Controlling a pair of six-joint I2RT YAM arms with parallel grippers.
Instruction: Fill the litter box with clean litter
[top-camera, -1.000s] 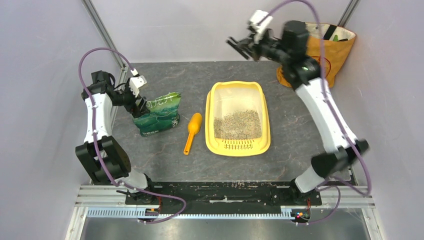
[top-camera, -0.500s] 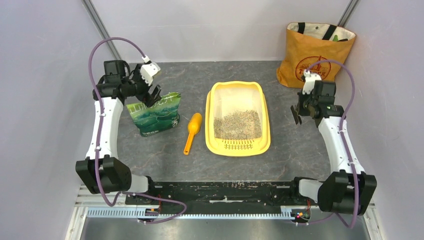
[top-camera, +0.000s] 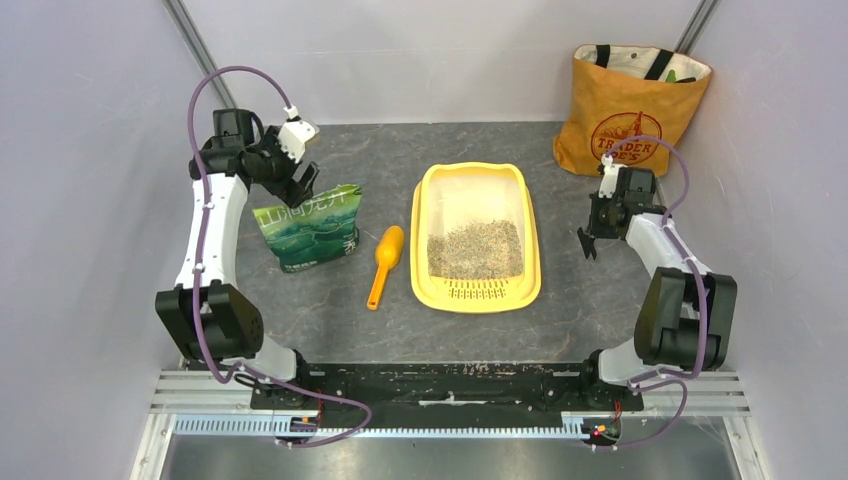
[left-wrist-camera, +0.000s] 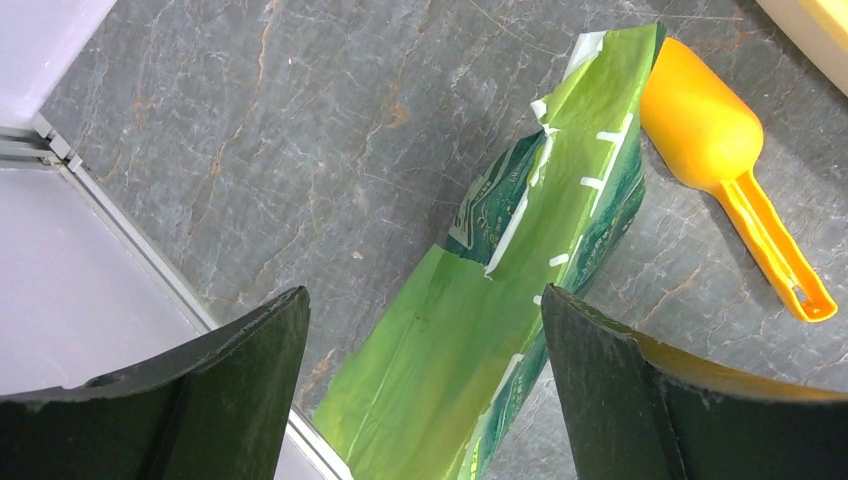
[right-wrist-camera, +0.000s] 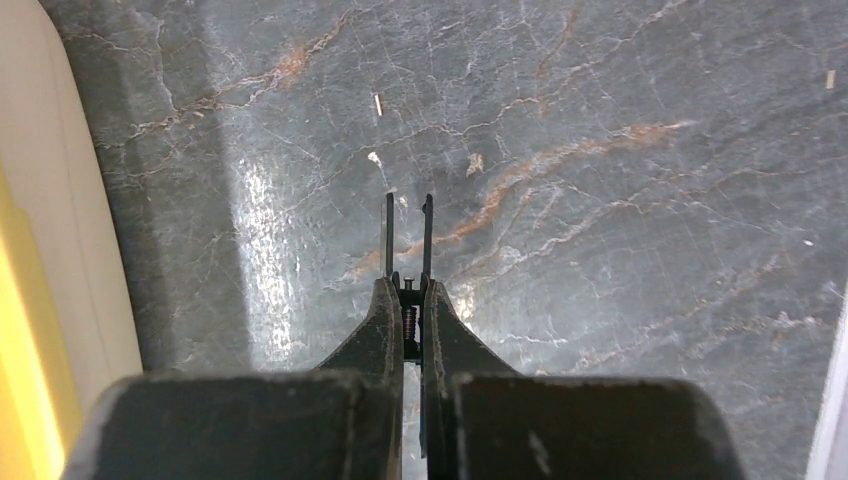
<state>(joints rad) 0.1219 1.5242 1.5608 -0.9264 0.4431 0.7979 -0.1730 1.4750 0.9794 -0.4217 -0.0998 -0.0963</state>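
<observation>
Top external view: the yellow litter box (top-camera: 419, 240) sits mid-frame on the grey marbled tabletop (top-camera: 330, 320). The grey-beige clean litter (top-camera: 476, 248) covers the lower half of its floor, next to the slotted grate. Just left of it lies an orange-yellow scoop (top-camera: 384, 262), and further left a crinkly green litter bag (top-camera: 310, 232); the left gripper (top-camera: 303, 186) hangs over the bag's top edge, jaws spread wide and empty. At right of frame, below an orange Trader Joe's tote bag (top-camera: 625, 115), the right gripper (top-camera: 585, 240) points down at bare tabletop, its jaws closed on a small black clip.
</observation>
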